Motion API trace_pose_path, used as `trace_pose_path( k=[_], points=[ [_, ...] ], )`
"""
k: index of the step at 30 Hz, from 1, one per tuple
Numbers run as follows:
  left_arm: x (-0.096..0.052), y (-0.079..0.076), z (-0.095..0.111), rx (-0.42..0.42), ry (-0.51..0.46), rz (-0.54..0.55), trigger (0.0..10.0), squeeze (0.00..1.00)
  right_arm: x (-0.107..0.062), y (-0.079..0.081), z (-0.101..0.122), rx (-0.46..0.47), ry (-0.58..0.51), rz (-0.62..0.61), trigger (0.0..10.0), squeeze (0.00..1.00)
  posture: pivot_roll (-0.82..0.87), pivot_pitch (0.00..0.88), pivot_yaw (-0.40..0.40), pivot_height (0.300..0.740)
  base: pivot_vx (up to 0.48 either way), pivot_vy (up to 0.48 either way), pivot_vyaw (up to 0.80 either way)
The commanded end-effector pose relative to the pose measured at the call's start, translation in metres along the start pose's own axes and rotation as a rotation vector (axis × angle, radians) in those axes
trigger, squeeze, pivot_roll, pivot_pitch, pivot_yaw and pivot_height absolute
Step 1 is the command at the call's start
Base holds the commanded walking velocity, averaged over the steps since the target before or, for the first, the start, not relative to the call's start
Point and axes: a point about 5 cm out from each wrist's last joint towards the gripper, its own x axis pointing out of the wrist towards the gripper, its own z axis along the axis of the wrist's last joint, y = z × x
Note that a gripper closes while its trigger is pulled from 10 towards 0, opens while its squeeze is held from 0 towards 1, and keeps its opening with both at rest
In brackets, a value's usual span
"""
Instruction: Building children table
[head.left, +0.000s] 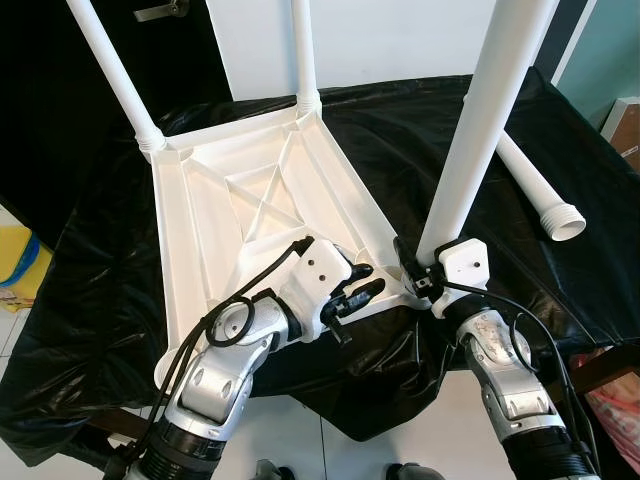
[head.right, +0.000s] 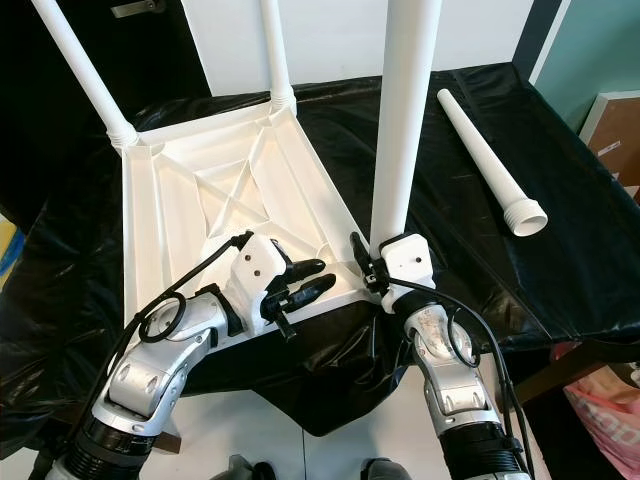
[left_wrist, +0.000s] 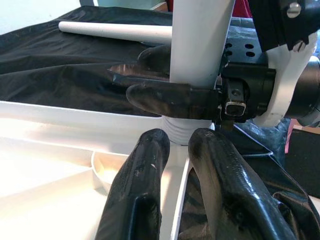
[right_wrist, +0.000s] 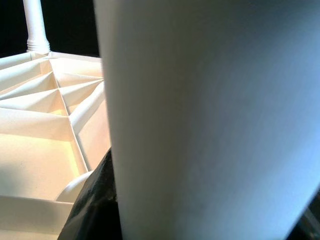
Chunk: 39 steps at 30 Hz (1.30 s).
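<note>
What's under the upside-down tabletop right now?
A black sheet lies under the tabletop and spreads past it on every side, with a loose leg lying on it at right. Whatever the sheet covers is hidden.

The upright table leg (head.left: 487, 120) held at the near corner runs off the top edge, as do the two far legs (head.left: 112, 70). The right claw (head.right: 372, 262) is mostly hidden behind that leg, so its grip is probably closed but unclear. In the right wrist view the leg is a blurred white mass.
</note>
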Motion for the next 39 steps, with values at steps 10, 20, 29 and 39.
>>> trace_pose_path(
  k=[10,20,29,39],
  points=[
    [0.0010,0.0000,0.0013,0.004,0.000,0.019,10.0,0.00,-0.0034,0.0043,-0.0056,-0.040,0.043,0.040,10.0,0.00,-0.11,0.129,0.066,0.740,0.000,0.000,0.00],
    [0.0007,-0.0014,0.0012,0.002,-0.002,0.016,10.0,0.00,-0.0029,0.0051,-0.0083,-0.030,0.055,0.055,10.0,0.00,-0.10,0.132,0.064,0.740,0.000,0.000,0.00],
    [-0.0001,-0.0022,0.0000,-0.004,-0.001,0.026,10.0,0.00,-0.0023,0.0025,-0.0099,0.037,0.071,0.032,10.0,0.00,-0.13,0.142,0.053,0.740,0.000,0.000,0.00],
    [0.0012,-0.0018,0.0011,0.001,-0.004,0.017,10.0,0.00,-0.0052,-0.0002,-0.0121,0.074,0.088,0.003,10.0,0.00,-0.14,0.147,0.057,0.740,0.000,0.000,0.00]
  ],
)
